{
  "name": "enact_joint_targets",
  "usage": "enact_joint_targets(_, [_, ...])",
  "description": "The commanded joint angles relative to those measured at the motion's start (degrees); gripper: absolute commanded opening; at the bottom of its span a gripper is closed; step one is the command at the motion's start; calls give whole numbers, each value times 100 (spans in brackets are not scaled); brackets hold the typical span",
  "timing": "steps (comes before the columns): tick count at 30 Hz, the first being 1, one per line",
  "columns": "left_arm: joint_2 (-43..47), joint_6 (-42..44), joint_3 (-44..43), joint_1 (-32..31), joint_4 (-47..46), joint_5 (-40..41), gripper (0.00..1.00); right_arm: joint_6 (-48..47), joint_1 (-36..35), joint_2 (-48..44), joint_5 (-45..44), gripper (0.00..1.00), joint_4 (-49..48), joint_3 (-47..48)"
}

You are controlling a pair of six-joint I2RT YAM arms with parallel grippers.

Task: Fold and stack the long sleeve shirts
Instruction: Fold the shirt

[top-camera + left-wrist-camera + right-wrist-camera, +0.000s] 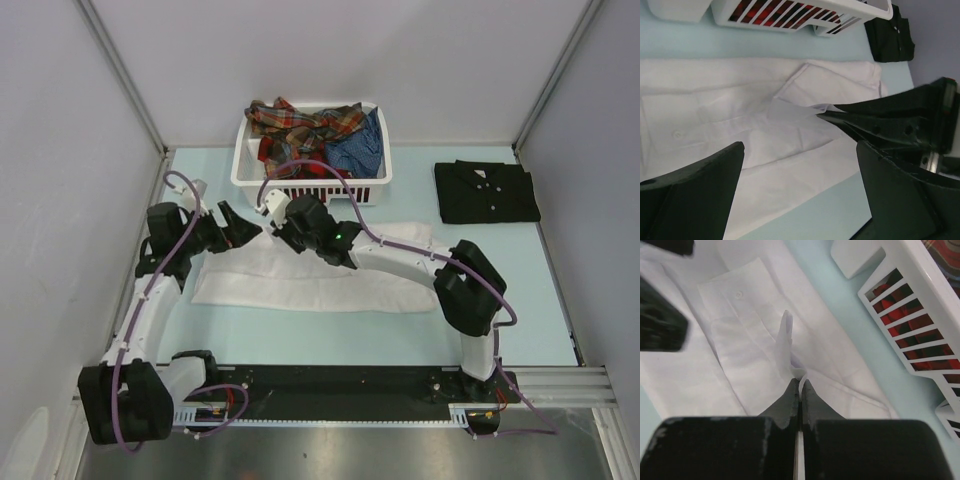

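A plain white long sleeve shirt (300,280) lies folded into a long strip on the pale blue desk (400,330), left of centre and near the arms. A folded-in sleeve with a buttoned cuff lies on top, and the shirt runs lengthwise from left to right.

The right jaws are pressed fully together on a small pinch of this white shirt (740,320) near its far edge. The pinched cloth stands up in a thin fold above the rest of the garment.

The left jaws stand as wide open as they go and hold nothing. They hang over the left part of the white shirt (740,125), just beside the right jaws. Their tips do not touch the cloth.

A white slatted plastic basket (310,190) sits at the far side of the desk, just beyond the white shirt. A crumpled red, brown and green plaid shirt (300,125) lies inside it, with a blue shirt (360,150) bunched at its right end.

A plain black shirt (487,192) lies folded into a neat rectangle at the far right of the desk, collar up. It is well apart from the white shirt and to the right of the basket.
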State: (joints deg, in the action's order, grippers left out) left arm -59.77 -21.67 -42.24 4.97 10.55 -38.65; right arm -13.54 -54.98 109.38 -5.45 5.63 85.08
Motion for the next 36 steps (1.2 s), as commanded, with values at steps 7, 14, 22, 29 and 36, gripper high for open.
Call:
enact_joint_targets(7, [-790, -2534, 392, 39, -975, 297, 96, 317, -417, 30, -501, 0, -413, 378])
enact_joint_targets(14, [-685, -3141, 682, -14, -1257, 341, 95, 264, -540, 188, -597, 0, -484, 527])
enact_joint_targets(22, [-949, -3361, 656, -251, -1336, 403, 91, 106, -742, 320, -667, 0, -519, 615])
enact_joint_targets(29, [-1169, -3379, 629, -304, -1397, 367, 64, 18, -804, 399, -746, 1, -510, 676])
enact_joint_targets(36, [-1116, -3160, 550, -304, -1188, 332, 20, -105, -830, 339, -527, 18, -344, 730])
